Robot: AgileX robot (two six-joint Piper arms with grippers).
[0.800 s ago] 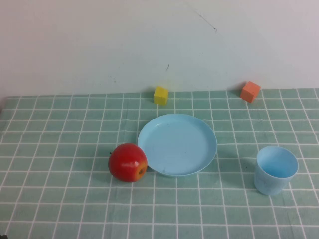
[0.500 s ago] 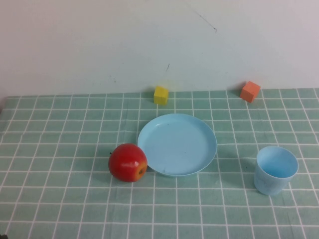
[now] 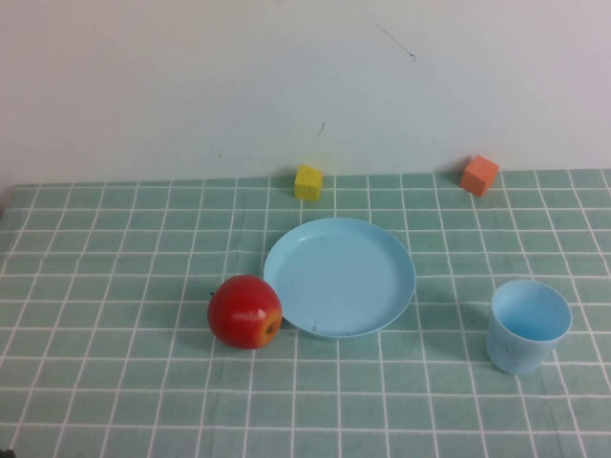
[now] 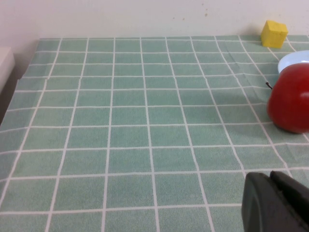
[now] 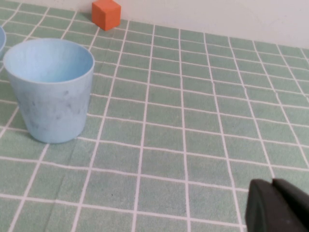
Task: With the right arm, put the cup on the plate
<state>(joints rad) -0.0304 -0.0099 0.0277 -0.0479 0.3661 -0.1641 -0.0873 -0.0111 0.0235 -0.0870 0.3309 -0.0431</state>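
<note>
The light blue cup (image 3: pixel 528 325) stands upright and empty on the green checked cloth at the right; it also shows in the right wrist view (image 5: pixel 50 89). The light blue plate (image 3: pixel 340 276) lies empty at the middle, its edge showing in the left wrist view (image 4: pixel 292 59). Neither arm shows in the high view. My right gripper (image 5: pixel 273 186) is shut and empty, well above the cloth, well apart from the cup. My left gripper (image 4: pixel 270 177) is shut and empty, near the red apple.
A red apple (image 3: pixel 245 311) sits just left of the plate and shows in the left wrist view (image 4: pixel 291 98). A yellow cube (image 3: pixel 308 181) and an orange cube (image 3: pixel 479 175) sit at the back by the white wall. The cloth's left edge (image 4: pixel 12 92) shows.
</note>
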